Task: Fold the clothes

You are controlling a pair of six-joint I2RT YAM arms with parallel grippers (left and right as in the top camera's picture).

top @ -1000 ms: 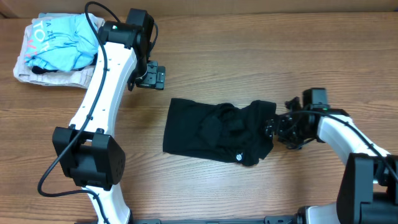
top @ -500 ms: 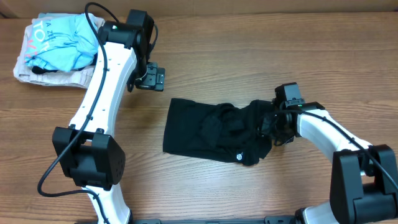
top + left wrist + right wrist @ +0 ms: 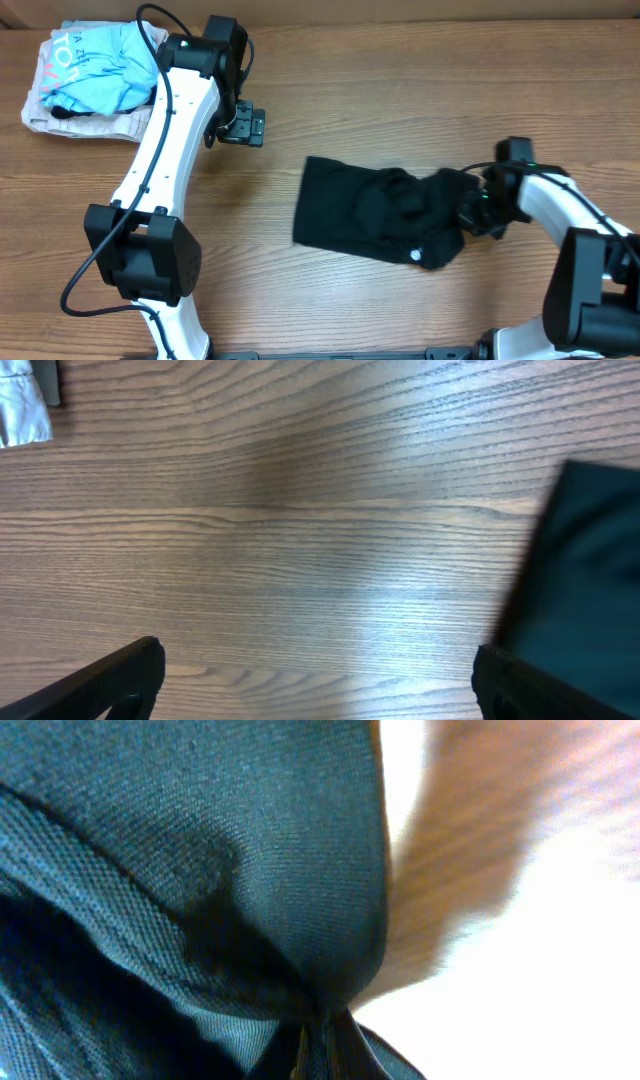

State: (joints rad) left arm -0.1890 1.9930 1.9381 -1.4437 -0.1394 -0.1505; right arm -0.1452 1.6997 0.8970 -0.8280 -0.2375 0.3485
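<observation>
Nearest the front edge, right of centre on the brown wood-grain table point(image 3: 400, 320): large plain black soft-fabric garment point(image 3: 370, 205), lying on the table top. Long axis running left to right, tilted slightly, with the right end a little nearer the front. Left end flat and squared off, pointing toward the middle of the table. Right end bunched and rumpled, pointing at the right gripper point(image 3: 470, 206). Small white round mark point(image 3: 417, 256) near the front edge of the cloth, toward the right end.

At that bunched right end: right gripper pressed together, pinching a fold of the black fabric. From the right wrist, cloth drawn into a tight gather at the bottom of the view, dark weave filling most of it.

Farther back, left of centre: left gripper point(image 3: 245, 125) spread wide, holding nothing, above bare wood and well apart from the garment. From the left wrist, black fingertips point(image 3: 120, 675) at the bottom corners, wood grain between them, a corner of the black garment at the right edge.

Farthest, in the far left corner: crumpled light-blue printed shirt point(image 3: 100, 65) on top of a folded beige garment point(image 3: 60, 120).
</observation>
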